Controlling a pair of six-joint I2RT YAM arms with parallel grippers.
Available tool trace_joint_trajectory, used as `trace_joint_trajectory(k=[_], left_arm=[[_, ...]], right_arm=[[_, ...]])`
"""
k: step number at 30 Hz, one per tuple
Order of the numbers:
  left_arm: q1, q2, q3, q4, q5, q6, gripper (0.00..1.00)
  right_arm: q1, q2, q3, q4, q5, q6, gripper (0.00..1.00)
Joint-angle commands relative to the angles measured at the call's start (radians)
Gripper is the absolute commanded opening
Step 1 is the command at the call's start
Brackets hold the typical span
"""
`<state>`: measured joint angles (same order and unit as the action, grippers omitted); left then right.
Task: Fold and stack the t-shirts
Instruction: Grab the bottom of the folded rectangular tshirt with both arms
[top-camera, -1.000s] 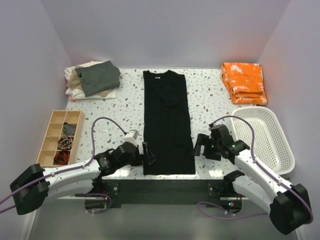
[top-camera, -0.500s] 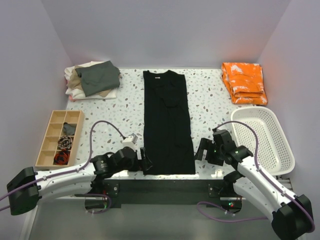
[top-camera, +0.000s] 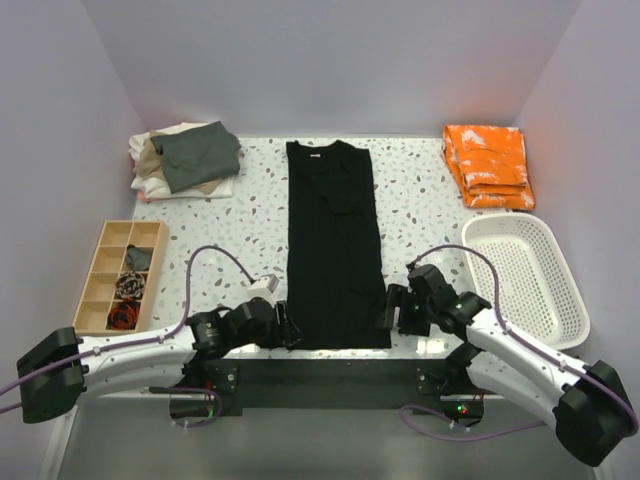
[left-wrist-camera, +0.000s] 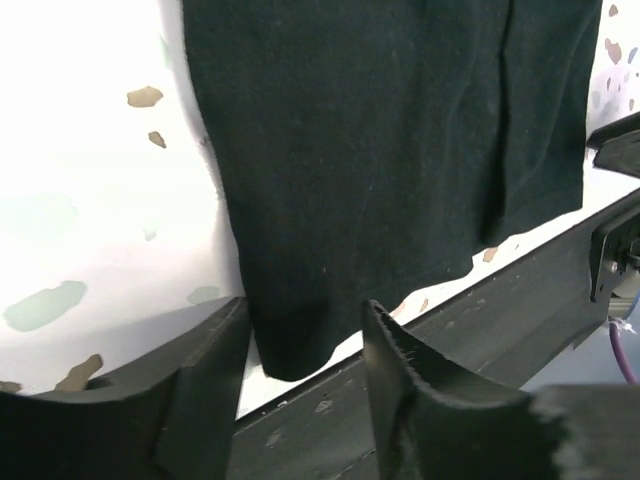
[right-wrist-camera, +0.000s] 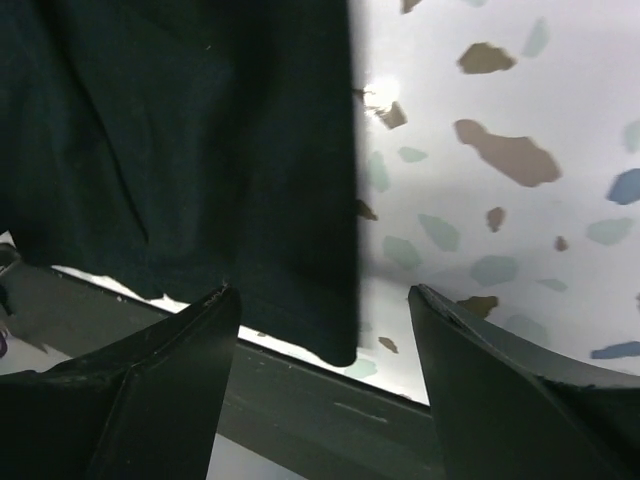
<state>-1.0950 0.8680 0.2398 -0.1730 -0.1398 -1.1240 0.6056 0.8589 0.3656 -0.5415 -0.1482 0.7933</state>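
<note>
Fingers (left-wrist-camera: 205, 400) of the left gripper (left-wrist-camera: 303, 305) stand spread, with one near hem corner of the single black t-shirt (top-camera: 333, 240) between them. The right gripper (right-wrist-camera: 322, 292) is spread likewise about the other near corner. Whether either touches the cloth cannot be told. The shirt, folded to a long strip, runs straight away from both grippers, its white label (top-camera: 318, 153) at the far end. Far beyond the left gripper and to its left sits one stack of folded t-shirts (top-camera: 185, 160), three colours showing: grey-green on top, tan and cream beneath. One wooden compartment tray (top-camera: 110, 237) lies left of that gripper. One white basket (top-camera: 525, 285) lies right of the right gripper, and one orange folded pile (top-camera: 488, 165) far beyond it.
</note>
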Motion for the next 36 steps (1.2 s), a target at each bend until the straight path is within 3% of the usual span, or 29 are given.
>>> trace_joint_trajectory(k=[1,11,14,15,20,28,36], left_arm=[[-0.019,0.032,-0.025,0.023,0.029,-0.025,0.49],[-0.034,0.039,-0.034,0.017,0.020,-0.046,0.19],[-0.036,0.039,-0.033,0.018,0.016,-0.046,0.06],[-0.037,0.039,-0.031,0.015,0.016,-0.046,0.02],[-0.040,0.039,-0.014,0.023,0.011,-0.027,0.00],[-0.045,-0.032,0.122,-0.126,-0.104,0.032,0.00],[-0.045,0.043,0.257,-0.168,-0.211,0.085,0.00]], right_arm=[[0.060,0.031,-0.036,0.000,0.005,0.073,0.71],[0.161,0.026,-0.068,0.020,0.021,0.158,0.47],[0.172,0.038,-0.071,0.041,0.019,0.161,0.35],[0.172,0.043,-0.070,0.049,0.025,0.162,0.27],[0.178,0.034,-0.053,0.069,0.036,0.149,0.02],[0.178,-0.092,0.048,0.008,0.136,0.090,0.00],[0.180,-0.006,0.166,0.008,0.213,-0.014,0.00]])
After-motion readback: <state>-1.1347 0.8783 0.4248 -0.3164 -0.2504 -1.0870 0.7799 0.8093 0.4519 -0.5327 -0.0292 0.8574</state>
